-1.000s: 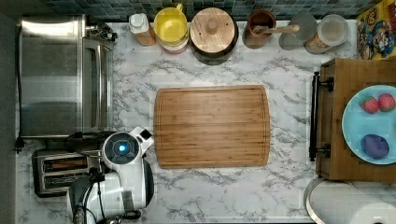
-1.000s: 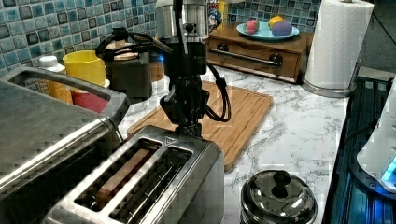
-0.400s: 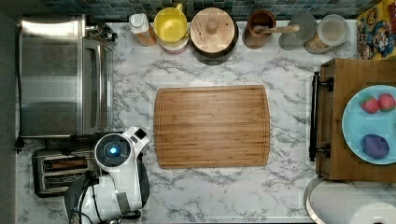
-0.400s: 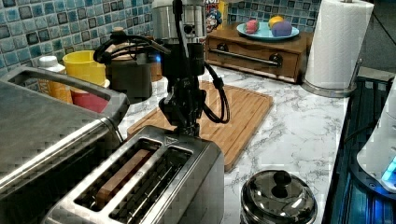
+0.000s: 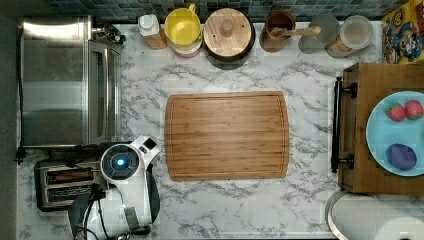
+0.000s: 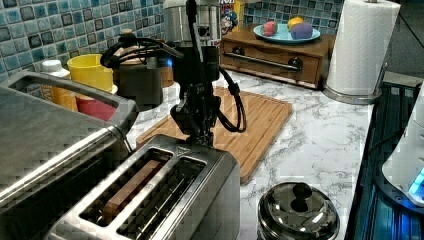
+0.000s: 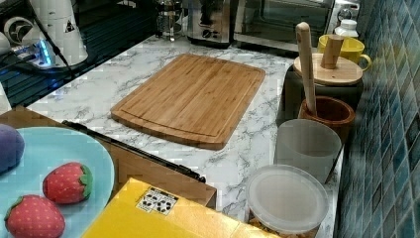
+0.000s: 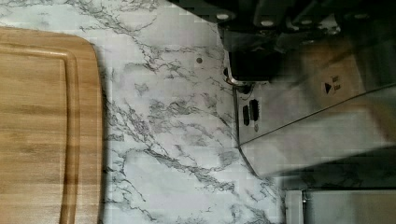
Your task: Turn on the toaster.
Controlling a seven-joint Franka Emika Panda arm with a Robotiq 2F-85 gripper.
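white marble counter (image 5: 240,210), blue tiled wall (image 6: 30,35); toaster (image 5: 62,182) under the jaws, whose opening i cannot tell.

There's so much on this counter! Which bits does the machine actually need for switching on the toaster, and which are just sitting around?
Needed: toaster; the arm's tool, hanging at the toaster's end.

Just sitting around: cutting board, toaster oven, yellow cup, paper towel roll, plate of toy fruit.

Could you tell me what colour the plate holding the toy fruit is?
Light blue plate, clearest in the top view.
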